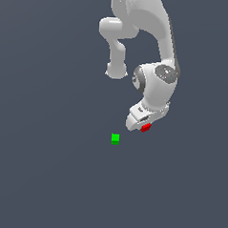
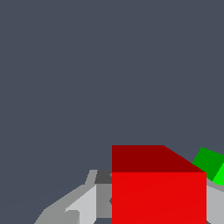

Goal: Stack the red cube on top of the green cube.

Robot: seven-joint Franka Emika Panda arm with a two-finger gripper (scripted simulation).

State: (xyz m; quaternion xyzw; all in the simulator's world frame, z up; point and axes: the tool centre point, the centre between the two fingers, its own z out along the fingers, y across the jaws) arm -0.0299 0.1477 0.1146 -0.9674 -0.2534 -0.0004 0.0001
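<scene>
1. Gripper (image 1: 143,126) — white, at the end of the single arm, pointed down at the surface. Its fingers were clamped on the red cube; in the wrist view the cube filled the space between the grey fingers (image 2: 83,203).

2. Red cube (image 1: 145,128) — held at the fingertips, only partly showing below the white hand in the exterior view. Whether it was touching the surface or just clear of it could not be told.

3. Green cube (image 1: 115,138) — resting alone on the surface, toward the exterior view's left of the gripper and somewhat lower in that picture; near, but apart from the red cube. In the wrist view one corner (image 2: 211,164) showed just past the red cube's edge.

4. Governing relation — the carried cube was not yet above the green one. Judged need: a short sideways carry toward the exterior view's left, with enough height to clear the green top, then a square descent.

5. Axis — both cubes, so no long axis; the green cube appeared turned relative to the red one in the wrist view.

6. Surface (image 1: 45,178) — flat, plain dark grey; no other object visible near the path.
</scene>
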